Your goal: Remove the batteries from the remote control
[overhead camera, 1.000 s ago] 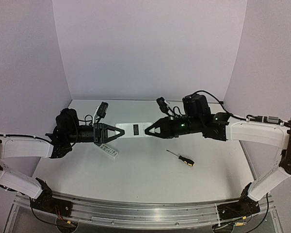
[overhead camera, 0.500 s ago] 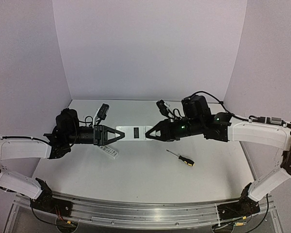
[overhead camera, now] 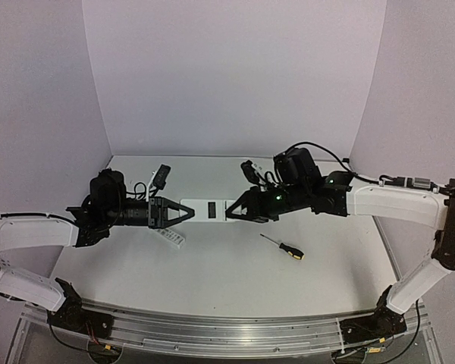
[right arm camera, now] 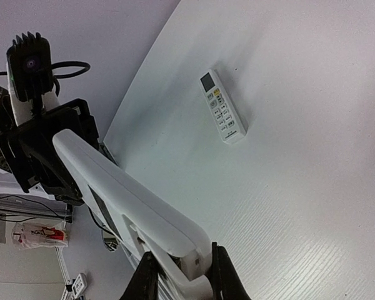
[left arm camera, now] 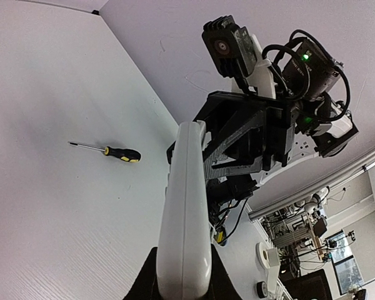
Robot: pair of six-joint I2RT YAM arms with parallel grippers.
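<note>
Gripping the short, broad white plastic remote control [overhead camera: 210, 208] at both ends, level and up off the pale white desk [overhead camera: 212, 280]!

Pinching its left end with the black left fingers [overhead camera: 183, 211], drawn in narrow and tight on the casing [left arm camera: 186, 212]. Pinching the other end with the black right fingers [overhead camera: 235, 210], just as narrow, clamped on the edge [right arm camera: 131, 200]. Showing a plain white back upward, with a small dark rectangular flat panel near the middle; too small to tell what is on it. Down on the desk: a slimmer white remote with grey buttons [overhead camera: 169, 236], lying flat beneath the left fingers, and a thin-shafted screwdriver with a black-and-yellow handle [overhead camera: 283, 247], nearer the right side, well apart from both remotes.
</note>
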